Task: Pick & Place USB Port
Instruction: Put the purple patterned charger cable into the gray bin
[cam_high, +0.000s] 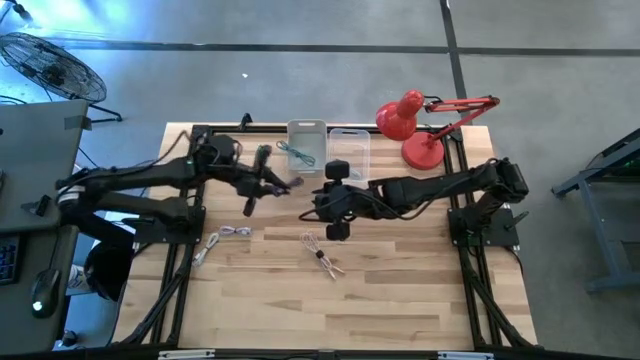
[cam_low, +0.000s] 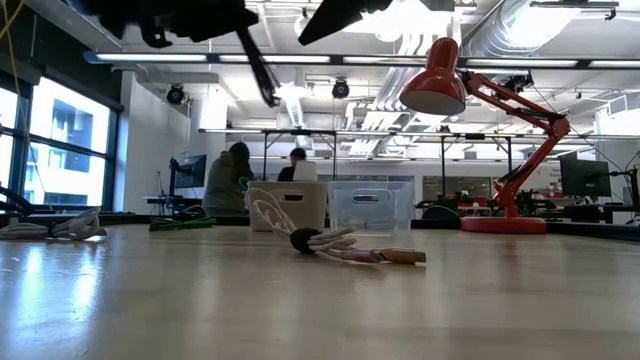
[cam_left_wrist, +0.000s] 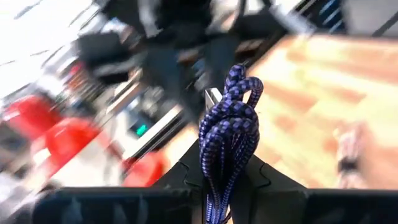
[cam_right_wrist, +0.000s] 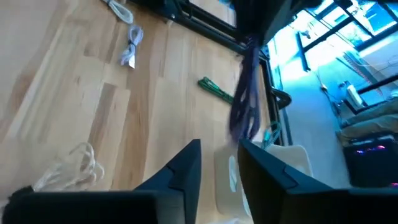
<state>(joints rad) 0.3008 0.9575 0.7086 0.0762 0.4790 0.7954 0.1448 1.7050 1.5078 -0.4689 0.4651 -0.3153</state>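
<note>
A purple-blue braided USB cable (cam_left_wrist: 229, 140), bundled and knotted, sits in my left gripper (cam_left_wrist: 227, 186), which is shut on it above the table's far middle (cam_high: 275, 183), just before the white bin (cam_high: 307, 140). In the right wrist view the cable (cam_right_wrist: 245, 93) hangs as a long dark strand. My right gripper (cam_right_wrist: 221, 165) is open and holds nothing; it hovers close to the right of the left gripper (cam_high: 335, 205). A clear bin (cam_high: 349, 150) stands beside the white one. My left gripper pinches the bundled cable's lower part (cam_left_wrist: 221, 186) between its two fingers. The knotted end (cam_left_wrist: 239, 87) sticks out past the fingertips. The cable is lifted clear of the table, and its free length (cam_right_wrist: 242, 115) hangs below the gripper.
A white cable (cam_high: 225, 235) and a pale coiled cable (cam_high: 322, 255) lie on the wooden table, with a green cable (cam_right_wrist: 214, 89) near the far edge. A teal cable (cam_high: 298, 152) lies in the white bin. A red desk lamp (cam_high: 410, 130) stands at the far right corner.
</note>
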